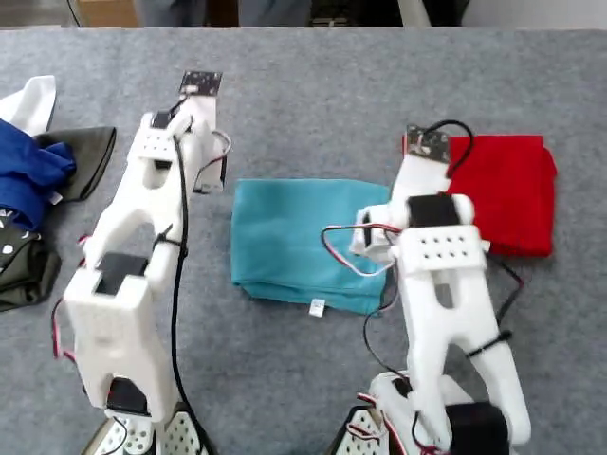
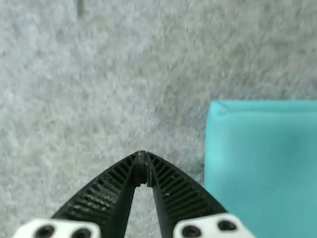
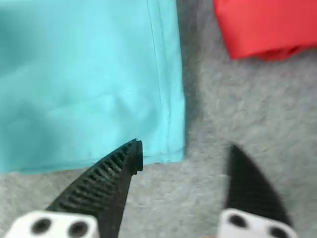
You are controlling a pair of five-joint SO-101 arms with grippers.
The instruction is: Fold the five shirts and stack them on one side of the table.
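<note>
High view: the folded teal shirt (image 1: 294,242) sits mid bench (image 1: 313,104), long axis roughly side to side, tag edge toward my bases, with the red shirt (image 1: 512,194) just beside it. Left wrist view: my left jaws are clenched on nothing over bare bench next to it. Right wrist view: my right jaws are released at the teal corner nearest red, so I'd say pinch every layer there before lifting it across.

Bare table (image 1: 313,104) lies open at twelve o'clock of the teal shirt (image 1: 294,242). The red shirt (image 1: 512,194) blocks three o'clock (narrow gap, seemingly); a heaped shirt pile (image 1: 38,180) crowds nine.
</note>
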